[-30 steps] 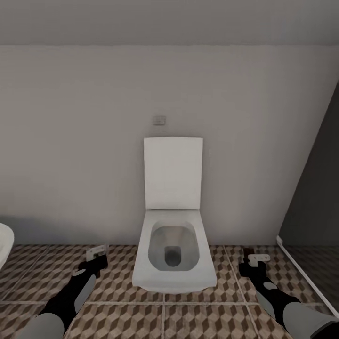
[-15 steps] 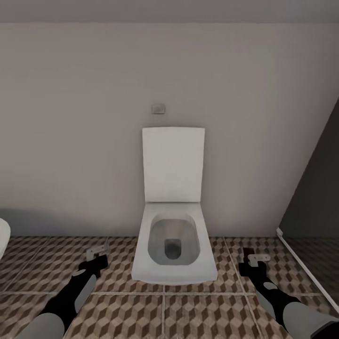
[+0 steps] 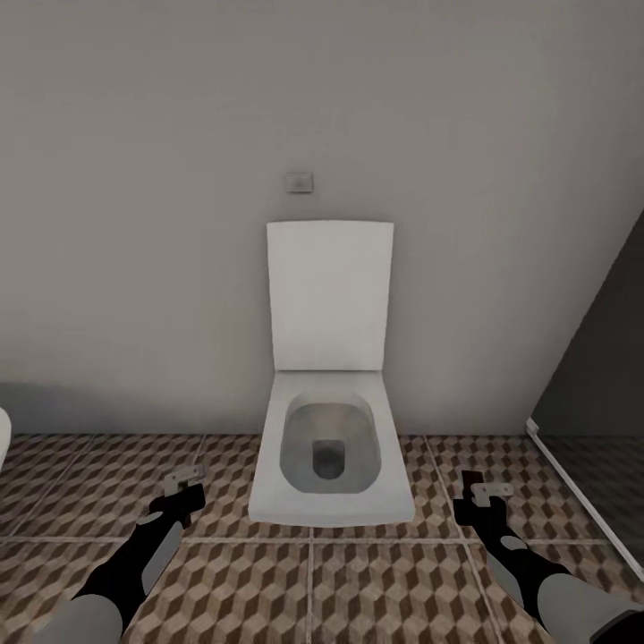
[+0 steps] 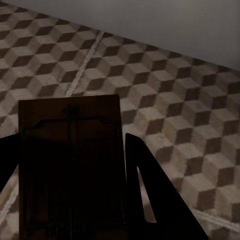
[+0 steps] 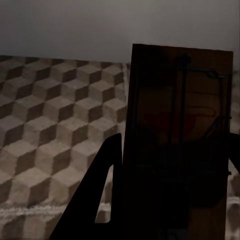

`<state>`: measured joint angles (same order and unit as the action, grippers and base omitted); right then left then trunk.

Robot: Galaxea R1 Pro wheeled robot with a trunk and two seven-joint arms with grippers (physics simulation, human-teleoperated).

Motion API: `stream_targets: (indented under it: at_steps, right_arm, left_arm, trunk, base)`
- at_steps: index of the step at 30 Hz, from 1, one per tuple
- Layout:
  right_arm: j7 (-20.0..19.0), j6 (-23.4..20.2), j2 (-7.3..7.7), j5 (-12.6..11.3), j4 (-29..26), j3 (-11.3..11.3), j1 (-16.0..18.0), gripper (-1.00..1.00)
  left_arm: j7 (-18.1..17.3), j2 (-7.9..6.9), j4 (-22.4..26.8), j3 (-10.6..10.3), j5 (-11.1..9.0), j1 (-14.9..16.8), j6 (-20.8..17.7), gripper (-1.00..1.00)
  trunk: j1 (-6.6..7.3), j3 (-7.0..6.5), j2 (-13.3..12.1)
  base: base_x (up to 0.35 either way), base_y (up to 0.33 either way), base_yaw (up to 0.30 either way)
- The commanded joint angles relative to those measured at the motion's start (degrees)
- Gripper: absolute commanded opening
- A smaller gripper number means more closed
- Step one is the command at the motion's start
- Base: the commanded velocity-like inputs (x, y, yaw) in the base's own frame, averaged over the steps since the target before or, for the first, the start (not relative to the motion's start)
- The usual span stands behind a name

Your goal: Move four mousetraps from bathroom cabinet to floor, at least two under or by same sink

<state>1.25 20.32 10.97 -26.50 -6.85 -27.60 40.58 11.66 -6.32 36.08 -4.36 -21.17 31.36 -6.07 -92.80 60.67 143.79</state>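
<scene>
In the left wrist view a brown mousetrap [image 4: 70, 165] with dark wire lies flat between the dark fingers of my left gripper [image 4: 70, 145], which is shut on it. My right gripper [image 5: 175, 150] is shut on a second mousetrap [image 5: 182, 125] that bears a red mark. The head view shows both hands held low over the cube-patterned bathroom floor [image 3: 358, 581]: the left gripper [image 3: 183, 477] left of the toilet, the right gripper [image 3: 483, 490] right of it. The cabinet is out of view.
A white toilet [image 3: 329, 447] with its lid raised stands against the grey wall straight ahead, between my arms. A dark glass panel [image 3: 595, 376] with a white sill closes off the right side. A white curved rim [image 3: 3, 438] pokes in at the left edge; I cannot tell whether it is the sink.
The whole view has shifted: the toilet has grown larger and the ceiling line has left the picture, so the camera moved closer. Both arms keep their poses and their hold.
</scene>
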Motion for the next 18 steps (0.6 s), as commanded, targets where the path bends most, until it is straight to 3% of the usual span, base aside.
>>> stream_targets:
  at_steps: [1,15,18]
  right_arm:
    - [-0.2,0.2,-0.01,-0.6,0.0,-0.5,0.0,-1.00]
    - [-0.2,0.2,-0.04,-0.6,0.0,-0.4,0.0,-1.00]
    - [-0.2,0.2,-0.01,-0.5,0.0,-0.4,0.0,-1.00]
  left_arm:
    - [0.6,-0.07,0.1,-0.5,-0.3,0.0,-0.3,-1.00]
    - [0.6,-0.10,0.1,-0.5,-0.3,0.0,-0.2,-1.00]
    - [0.6,-0.20,0.2,-0.4,-0.4,0.0,-0.2,-1.00]
  trunk:
    - [-0.01,0.28,0.0]
    - [-0.37,3.38,0.2]
    - [-0.37,3.38,0.2]
  base:
    - [0.000,0.000,0.000]
    - [0.000,0.000,0.000]
    - [0.000,0.000,0.000]
